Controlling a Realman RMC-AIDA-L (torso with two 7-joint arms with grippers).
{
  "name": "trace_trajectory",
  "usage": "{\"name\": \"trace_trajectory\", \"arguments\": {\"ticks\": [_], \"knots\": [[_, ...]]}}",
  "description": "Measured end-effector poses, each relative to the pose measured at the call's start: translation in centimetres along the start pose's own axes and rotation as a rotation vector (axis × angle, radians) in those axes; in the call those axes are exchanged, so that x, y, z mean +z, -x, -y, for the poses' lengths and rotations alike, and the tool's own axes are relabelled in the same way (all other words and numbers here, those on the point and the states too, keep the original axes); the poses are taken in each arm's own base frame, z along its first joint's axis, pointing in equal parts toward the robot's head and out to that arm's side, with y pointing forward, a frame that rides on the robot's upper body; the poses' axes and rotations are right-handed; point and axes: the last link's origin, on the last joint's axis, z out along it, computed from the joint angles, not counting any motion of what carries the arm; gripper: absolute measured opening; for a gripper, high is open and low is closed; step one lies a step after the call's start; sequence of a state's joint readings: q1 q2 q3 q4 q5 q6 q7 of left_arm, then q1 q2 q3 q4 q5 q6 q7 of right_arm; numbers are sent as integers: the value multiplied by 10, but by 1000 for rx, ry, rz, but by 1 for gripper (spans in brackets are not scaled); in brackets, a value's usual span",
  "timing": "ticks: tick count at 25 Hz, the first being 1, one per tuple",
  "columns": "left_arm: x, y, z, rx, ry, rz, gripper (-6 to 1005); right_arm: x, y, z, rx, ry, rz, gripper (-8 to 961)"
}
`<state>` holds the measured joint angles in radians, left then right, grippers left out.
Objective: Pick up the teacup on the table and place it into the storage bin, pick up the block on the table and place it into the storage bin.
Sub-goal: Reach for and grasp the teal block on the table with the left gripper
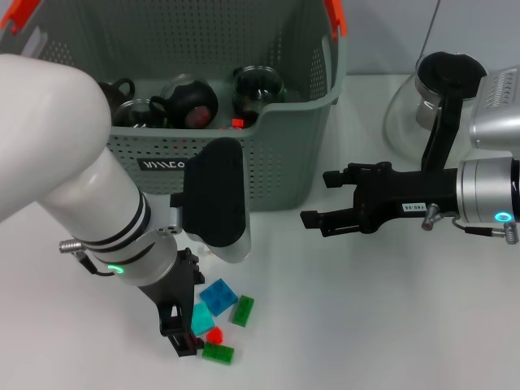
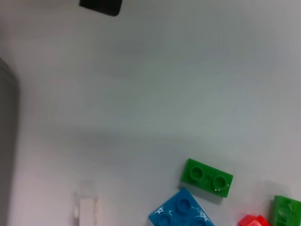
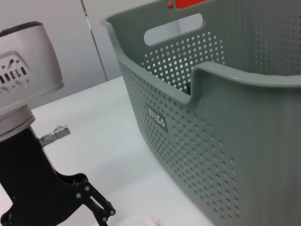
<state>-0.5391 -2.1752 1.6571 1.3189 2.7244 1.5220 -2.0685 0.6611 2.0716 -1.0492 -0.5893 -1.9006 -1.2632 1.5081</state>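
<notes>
The grey-green storage bin (image 1: 276,162) stands at the back centre, and its perforated wall (image 3: 211,150) fills the right wrist view. Dark round cups (image 1: 191,101) and a glass one (image 1: 256,85) lie inside it; no teacup shows on the table. Blocks lie in a cluster near the front: blue (image 1: 218,296), green (image 1: 242,310), cyan (image 1: 200,318), red (image 1: 214,334) and another green (image 1: 218,353). My left gripper (image 1: 180,331) is down at the cluster's left side, against the cyan block. The left wrist view shows a green block (image 2: 207,177) and the blue one (image 2: 181,214). My right gripper (image 1: 321,199) hovers open and empty right of the bin's front.
A glass carafe (image 1: 414,114) with a black handle stands at the back right, behind my right arm. A small white piece (image 2: 88,207) lies on the table near the bin's front. My left arm's white forearm (image 1: 89,195) covers the table's left part.
</notes>
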Motion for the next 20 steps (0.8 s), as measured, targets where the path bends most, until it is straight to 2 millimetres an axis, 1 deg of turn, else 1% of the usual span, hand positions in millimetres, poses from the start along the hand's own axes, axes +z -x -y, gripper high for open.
{"name": "trace_trajectory", "arguments": {"ticks": [14, 20], "knots": [[1, -1, 2, -48, 9, 26, 926, 0, 3, 1, -8, -2, 1, 945], [0, 0, 3, -79, 7, 33, 814, 0, 3, 1, -8, -1, 2, 945]]}}
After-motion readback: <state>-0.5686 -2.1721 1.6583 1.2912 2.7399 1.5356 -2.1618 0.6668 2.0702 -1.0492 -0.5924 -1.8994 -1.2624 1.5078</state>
